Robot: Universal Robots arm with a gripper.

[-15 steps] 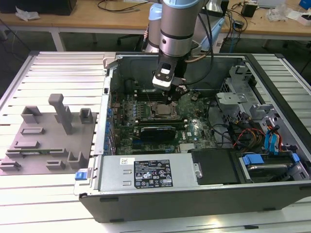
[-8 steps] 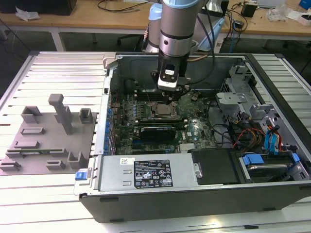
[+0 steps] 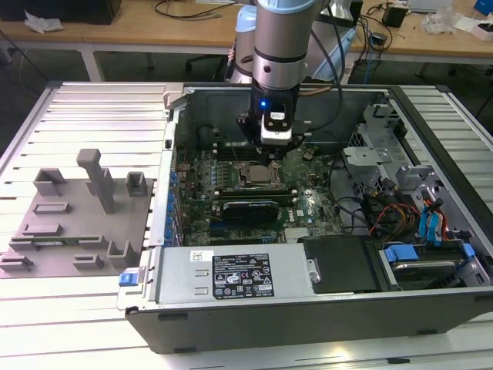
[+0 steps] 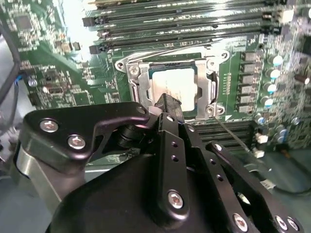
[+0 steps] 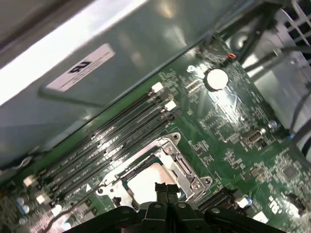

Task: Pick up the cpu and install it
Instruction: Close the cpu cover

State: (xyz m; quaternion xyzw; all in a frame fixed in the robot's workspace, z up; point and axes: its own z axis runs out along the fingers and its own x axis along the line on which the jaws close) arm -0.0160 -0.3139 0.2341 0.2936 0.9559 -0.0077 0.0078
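Gripper: your gripper point(image 3: 269, 156) hangs straight down inside the computer case point(image 3: 269, 320), directly over the socket frame point(image 4: 132, 77). In both wrist views its two fingers stand pressed together, with no gap and nothing between them.
Fingertips: in the second wrist view the fingertips point(image 4: 165, 102) overlap one edge of the cpu. You cannot tell from these views whether they touch it or hover just above it.
Cpu: the cpu point(image 4: 171, 83) lies flat inside the socket frame, silvery top up, with the frame bordering every side you can see.
Direction: from your gripper the cpu lies straight below, within the socket frame, not off to one side of it.
Axis: the cpu is close to square, so you have no real long axis to line up with. Its edges run parallel to the sides of the socket frame and to the memory slots point(image 5: 112, 138) just beside the frame.
Arm: you have one arm, and it is the one standing over the socket frame.
Stage: judged from how it sits, the cpu looks set into the socket frame and is not being carried.
Lever: a thin metal lever point(image 4: 235, 138) runs out from a corner of the socket frame. It looks unlatched, though that is a judgement.
Beyond: the expansion card point(image 3: 248, 210) lies near the socket frame but apart from it.
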